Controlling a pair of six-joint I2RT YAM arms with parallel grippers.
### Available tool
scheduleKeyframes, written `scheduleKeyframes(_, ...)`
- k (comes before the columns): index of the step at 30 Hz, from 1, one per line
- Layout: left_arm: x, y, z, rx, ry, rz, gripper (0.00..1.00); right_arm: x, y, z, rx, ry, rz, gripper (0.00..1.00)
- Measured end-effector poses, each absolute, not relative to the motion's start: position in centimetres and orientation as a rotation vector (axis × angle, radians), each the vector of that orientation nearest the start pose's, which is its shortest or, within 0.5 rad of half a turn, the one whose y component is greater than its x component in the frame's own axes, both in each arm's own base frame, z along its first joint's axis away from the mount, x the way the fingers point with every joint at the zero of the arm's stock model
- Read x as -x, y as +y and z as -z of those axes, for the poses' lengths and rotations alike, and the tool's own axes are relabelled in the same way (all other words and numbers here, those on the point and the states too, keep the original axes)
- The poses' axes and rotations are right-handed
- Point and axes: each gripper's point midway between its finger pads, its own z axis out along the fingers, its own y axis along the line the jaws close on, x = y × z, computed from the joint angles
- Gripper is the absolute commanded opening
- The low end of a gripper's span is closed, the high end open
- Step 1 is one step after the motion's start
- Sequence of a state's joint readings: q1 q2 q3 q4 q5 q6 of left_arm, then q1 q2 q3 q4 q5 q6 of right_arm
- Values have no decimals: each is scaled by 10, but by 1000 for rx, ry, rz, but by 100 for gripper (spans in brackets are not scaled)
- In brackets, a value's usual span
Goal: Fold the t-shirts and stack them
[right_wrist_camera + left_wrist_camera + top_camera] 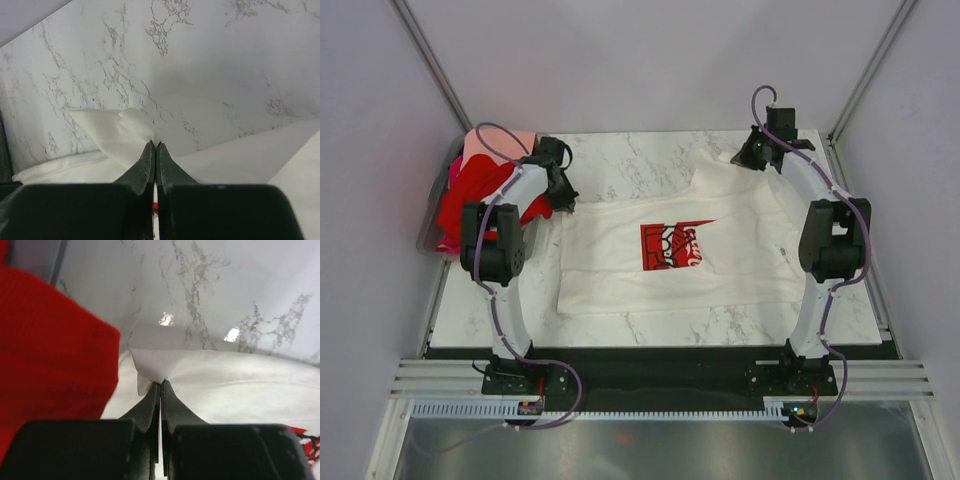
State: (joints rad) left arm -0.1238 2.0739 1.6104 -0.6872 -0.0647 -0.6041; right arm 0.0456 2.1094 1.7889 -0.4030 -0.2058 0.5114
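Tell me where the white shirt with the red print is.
Top view: the white shirt lies spread at centre, its far corners pinched by the left gripper and right gripper, red shirts heaped at its left.

The printed t-shirt lies spread on the middle of the table, between the arms. The left gripper pinches its far left corner and the right gripper its far right. The heap of other t-shirts lies left of it, at the table's far left corner.
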Motion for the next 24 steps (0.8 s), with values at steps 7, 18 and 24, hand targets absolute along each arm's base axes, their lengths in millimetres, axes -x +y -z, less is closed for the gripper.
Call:
scheduleKeyframes(7, -444, -75, -103, 637, 2560, 225, 2, -509, 59, -178, -467, 2232, -487, 0)
scheduleKeyframes(18, -377, -55, -88, 703, 2631, 218, 2, -395, 26, -162, -553, 2241, -388, 0)
scheduleKeyframes(24, -351, -49, -86, 730, 2643, 232, 4, -327, 8, -138, -676, 2210, -302, 10)
